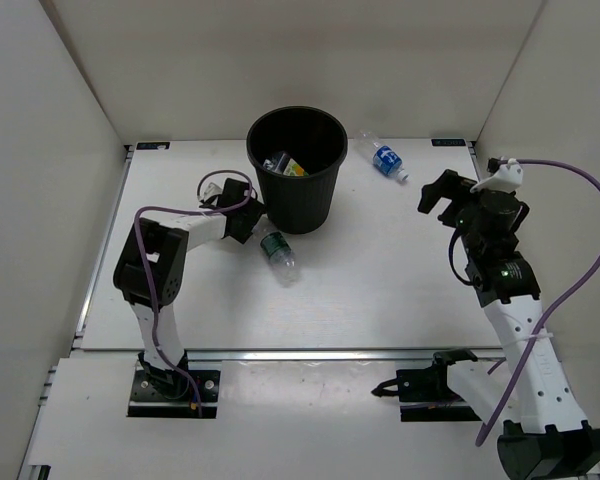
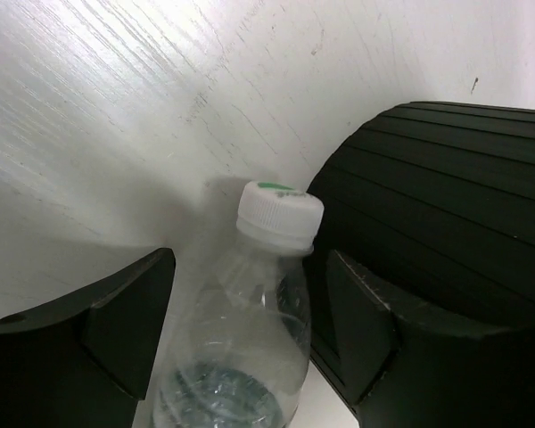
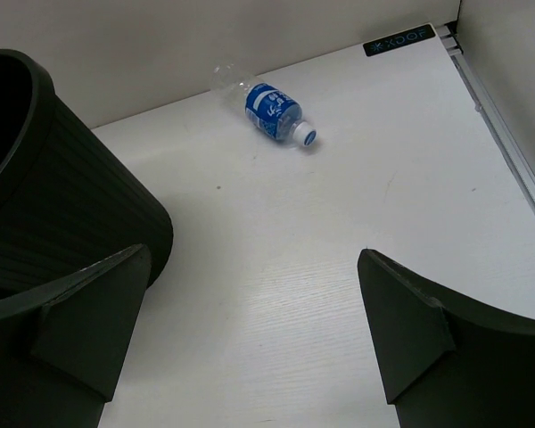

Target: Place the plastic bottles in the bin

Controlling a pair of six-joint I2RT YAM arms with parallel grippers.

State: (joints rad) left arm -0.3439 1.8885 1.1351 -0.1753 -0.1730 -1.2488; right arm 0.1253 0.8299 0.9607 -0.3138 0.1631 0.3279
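Now, left end effector [image 2: 250,285]: wide open, astride the bottle [image 2: 236,357], holding nothing yet.
Bottle place: lying on the surface, just beside the bin [image 2: 446,187], at its foot.
Good grasp: close on the body, then lift above the rim.

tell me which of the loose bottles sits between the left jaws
The green-labelled bottle lying beside the bin, its white cap between the open left jaws. The blue-labelled bottle lies apart, right of the bin.
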